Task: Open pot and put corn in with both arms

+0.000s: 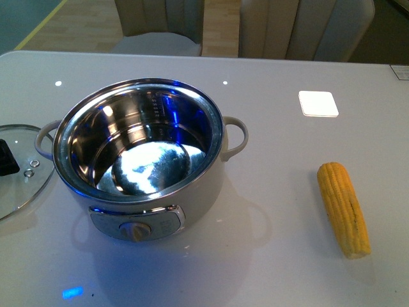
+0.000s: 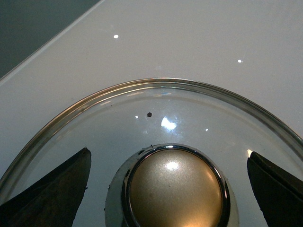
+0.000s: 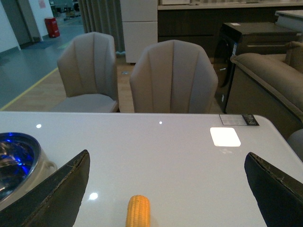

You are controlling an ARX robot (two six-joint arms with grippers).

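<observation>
The right gripper (image 3: 165, 156) has its fingers spread wide and empty, with the corn cob (image 3: 138, 211) lying on the white table (image 3: 189, 179) ahead of them, well apart from the open pot (image 1: 198, 192); the left gripper (image 2: 168, 156) stands released astride the knob (image 2: 175, 189) of the glass lid (image 2: 156, 106). The cob looks stiff, light and prone to rolling, so pinching across its middle seems safest

Open tabletop (image 1: 275, 192) between pot (image 1: 137, 160) and corn (image 1: 344, 209); pot mouth uncovered, lid (image 1: 16, 192) flat leftward.

Glossy steel pot (image 1: 140, 150), clear glass lid (image 2: 156, 101)
</observation>
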